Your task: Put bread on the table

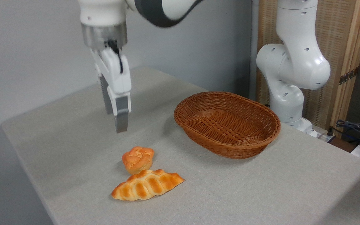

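The bread [137, 159], a small round golden-orange bun with a knotted top, lies slightly tilted on the table [73, 147] in grey-beige cloth. It rests against the back of a longer braided loaf. My gripper [115, 122] hangs in the air above and a little to the left of the bread, well clear of it. Its two fingers point down with a gap between them and hold nothing.
A braided golden loaf [147, 185] lies just in front of the bread, touching it. A brown oval wicker basket [227, 125] stands to the right with nothing inside. The arm's white base [292, 78] rises behind the basket. Cables [358, 132] lie at the far right.
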